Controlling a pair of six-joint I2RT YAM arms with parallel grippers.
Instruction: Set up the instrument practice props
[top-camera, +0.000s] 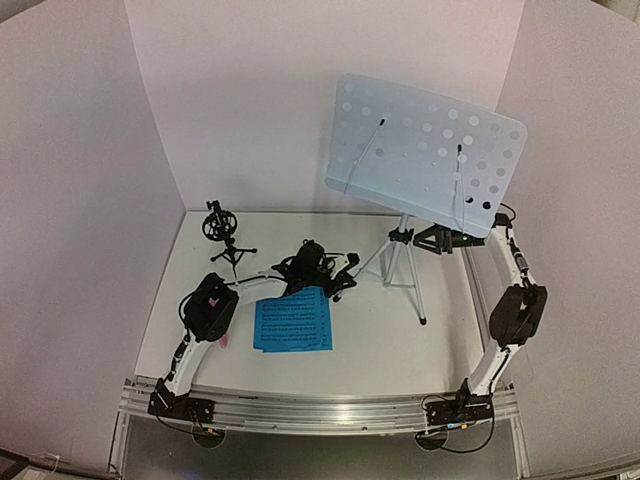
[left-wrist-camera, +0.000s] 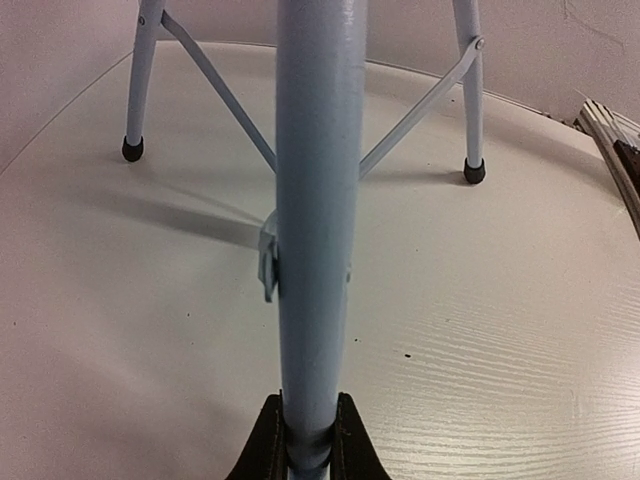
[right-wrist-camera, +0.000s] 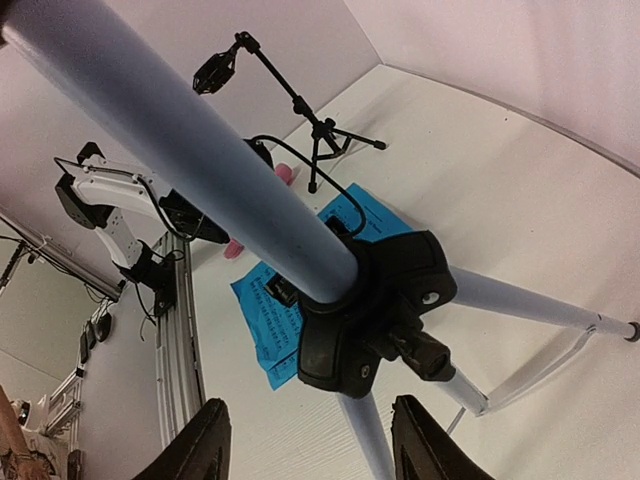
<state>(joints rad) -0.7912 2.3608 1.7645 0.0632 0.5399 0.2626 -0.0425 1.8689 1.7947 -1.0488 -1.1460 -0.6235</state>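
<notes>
The music stand's pale blue perforated desk tilts over the back right of the table on its silver tripod. My left gripper is shut on one tripod leg; the black jaws pinch the tube in the left wrist view. My right gripper stands open just short of the black tripod hub, touching nothing. Blue sheet-music pages lie flat in the front middle. The pink microphone peeks out beside the left arm. The black tripod mic holder stands at the back left.
White walls close in the table on three sides. An aluminium rail with both arm bases runs along the near edge. The stand's other two feet rest on the table. A black cable loops near the left wrist.
</notes>
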